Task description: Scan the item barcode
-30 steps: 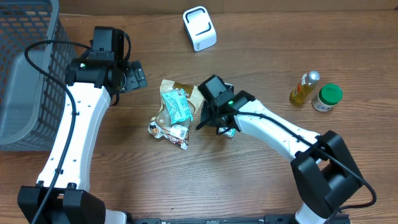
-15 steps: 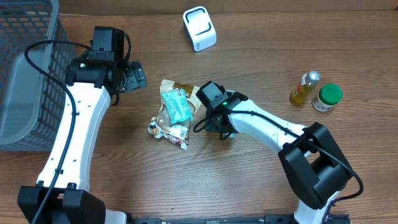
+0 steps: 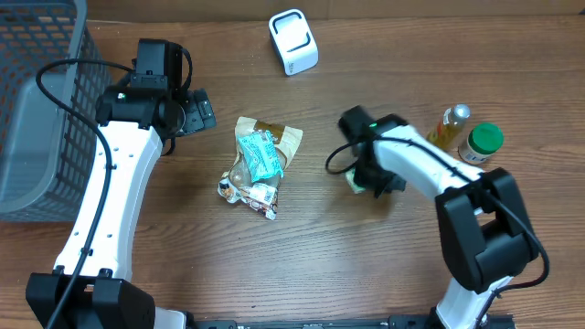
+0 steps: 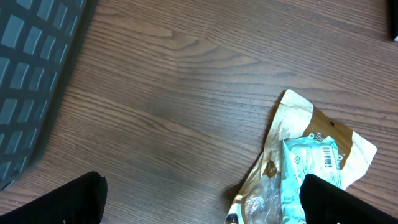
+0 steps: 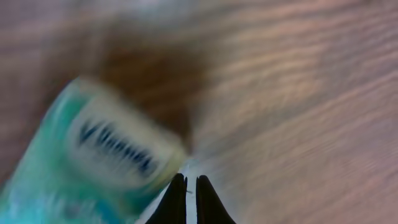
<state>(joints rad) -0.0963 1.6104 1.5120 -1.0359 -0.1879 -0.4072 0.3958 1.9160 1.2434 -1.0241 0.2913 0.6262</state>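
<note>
While the right gripper [image 5: 191, 182] sat shut against a teal packet [image 5: 106, 149], presumably bound for the far scanner [image 3: 292, 41], we noted the left gripper [image 3: 199, 111] wide open.

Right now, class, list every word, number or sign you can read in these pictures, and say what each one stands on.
"Th": opening letters on the brown packet, rest hidden.
Barcode on the teal packet: digits too small.
Dark lettering on the teal item, right wrist view: blurred.
Labels on the bottle and green-lidded jar: too small.
</note>
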